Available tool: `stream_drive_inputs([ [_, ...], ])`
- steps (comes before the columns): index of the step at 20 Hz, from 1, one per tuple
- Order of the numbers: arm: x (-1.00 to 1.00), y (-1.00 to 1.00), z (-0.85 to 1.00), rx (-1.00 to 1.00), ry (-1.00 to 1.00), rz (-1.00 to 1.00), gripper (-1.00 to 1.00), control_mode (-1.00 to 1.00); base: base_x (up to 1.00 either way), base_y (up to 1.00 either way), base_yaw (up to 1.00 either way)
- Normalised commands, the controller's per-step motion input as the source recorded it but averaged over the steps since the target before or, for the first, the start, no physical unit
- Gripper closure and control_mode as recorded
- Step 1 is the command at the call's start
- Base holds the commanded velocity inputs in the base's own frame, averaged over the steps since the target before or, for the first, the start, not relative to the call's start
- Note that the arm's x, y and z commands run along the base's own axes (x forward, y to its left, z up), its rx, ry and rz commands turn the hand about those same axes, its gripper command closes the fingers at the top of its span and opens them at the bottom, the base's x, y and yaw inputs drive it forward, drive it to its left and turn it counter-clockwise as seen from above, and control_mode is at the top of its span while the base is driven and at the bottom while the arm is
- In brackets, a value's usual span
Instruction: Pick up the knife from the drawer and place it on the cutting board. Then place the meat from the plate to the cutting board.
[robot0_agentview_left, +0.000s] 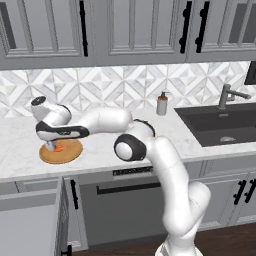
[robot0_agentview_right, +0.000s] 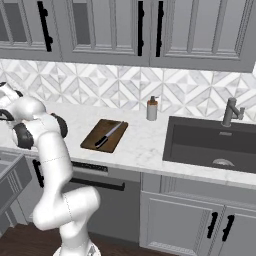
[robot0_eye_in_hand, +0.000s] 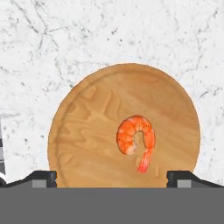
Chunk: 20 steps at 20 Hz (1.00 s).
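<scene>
**second step under way: over the meat, nothing gripped yet**

knife (robot0_agentview_right: 108, 135) already lying on the cutting board (robot0_agentview_right: 104, 135), blade pointing toward the backsplash, handle toward the counter edge, so first half of the task judged done. drawer (robot0_agentview_left: 30, 220) standing open at lower left of the left base view, plain grey inside, nothing seen in it.

now on the meat. gripper (robot0_eye_in_hand: 111, 177) hanging above the plate (robot0_eye_in_hand: 87, 131), jaws spread as wide as they go, holding nothing. dark fingertips (robot0_eye_in_hand: 41, 178) showing at the bottom of the hand view, one each side, both over the plate's near rim. meat (robot0_eye_in_hand: 136, 141) lying curled on the plate, a bit right of centre, tail pointing toward the near rim; sits between the two tips but nearer the right one and farther up the view, not yet in the gap. in the left base view, hand low over the plate (robot0_agentview_left: 60, 152) near the left end of the counter, orange bit of meat (robot0_agentview_left: 59, 148) peeking out just below it.

next move, as a guess: nudge fwd and slightly right to centre the jaws on the curl, drop to plate level, close gently. small rounded piece on a flat disc, so likely to slip or skid if tips land off-centre. then lift and carry across to the board, well apart from the plate, and set down beside the knife, not on it.
</scene>
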Motion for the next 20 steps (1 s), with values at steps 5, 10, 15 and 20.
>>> stream_drive_inputs([
  [5,-0.12,-0.01,-0.35,0.00,-0.08,0.12,-1.00,-1.00,0.00,0.00,0.00],
  [10,0.36,0.00,0.00,0.00,0.00,-0.01,-1.00,-1.00,0.00,0.00,0.00],
  [15,0.76,0.00,0.02,0.00,0.04,0.00,-1.00,-1.00,0.00,0.00,0.00],
  [20,0.58,0.25,0.00,0.00,0.07,0.00,-1.00,-1.00,0.00,0.00,0.00],
])
